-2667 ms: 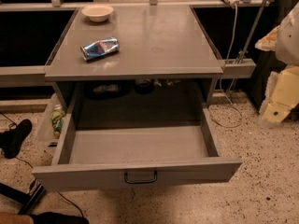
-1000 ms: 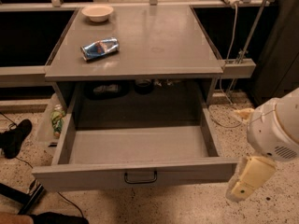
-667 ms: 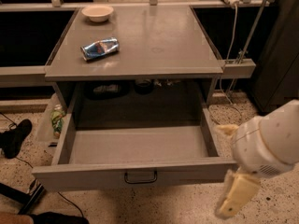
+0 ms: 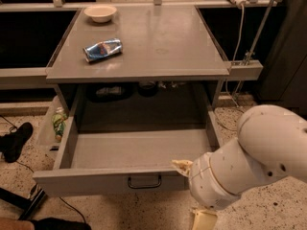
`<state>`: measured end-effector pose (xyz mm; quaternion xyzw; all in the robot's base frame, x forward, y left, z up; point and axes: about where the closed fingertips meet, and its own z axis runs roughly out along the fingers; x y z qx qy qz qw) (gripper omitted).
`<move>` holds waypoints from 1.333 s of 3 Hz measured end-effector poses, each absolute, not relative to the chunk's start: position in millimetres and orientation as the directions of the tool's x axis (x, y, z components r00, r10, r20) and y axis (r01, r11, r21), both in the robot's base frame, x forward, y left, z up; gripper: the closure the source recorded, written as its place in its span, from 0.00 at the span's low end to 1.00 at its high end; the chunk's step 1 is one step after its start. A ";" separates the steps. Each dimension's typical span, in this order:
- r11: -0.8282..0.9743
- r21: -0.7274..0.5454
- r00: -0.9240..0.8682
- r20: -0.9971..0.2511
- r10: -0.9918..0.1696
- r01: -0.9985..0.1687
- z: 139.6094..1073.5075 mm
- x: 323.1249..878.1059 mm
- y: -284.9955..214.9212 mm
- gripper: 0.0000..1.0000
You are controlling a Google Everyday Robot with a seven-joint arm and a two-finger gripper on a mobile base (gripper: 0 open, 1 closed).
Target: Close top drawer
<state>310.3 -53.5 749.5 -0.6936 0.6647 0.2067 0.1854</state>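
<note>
The arm has swung in from the right side of the view and dropped low. The gripper point(image 4: 190, 193) now sits at the right end of the top drawer's point(image 4: 139, 150) front panel, below the front right corner of the worktop point(image 4: 158, 47). A second ago it was out beyond that end, well apart from the panel. One of its cream fingers point(image 4: 183, 166) now reaches the upper edge of the panel, touching it or just short of it. The other shows lower down, so the fingers stand released and spread with nothing between them.

The drawer itself has not shifted. It is pulled out to its full reach under the worktop's front edge, and its floor is bare except for several items at the back. I judge that the approach is about finished and the push has not begun. Contact this far from the centre handle point(image 4: 144, 182) could rack the drawer sideways on its runners.

By count, one drawer is open and it has one loop handle. One pale bowl point(image 4: 100, 13) sits near the back left corner of the worktop. One crushed can point(image 4: 102, 50) lies toward the left edge. One arm is in view.
</note>
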 end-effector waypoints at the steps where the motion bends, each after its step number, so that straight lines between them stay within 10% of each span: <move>1: -0.048 0.018 0.031 -0.533 -0.845 -0.999 749.4 310.3 -53.5 0.00; 4: -0.029 0.071 -0.021 -0.619 -0.785 -0.997 679.9 330.8 -64.1 0.00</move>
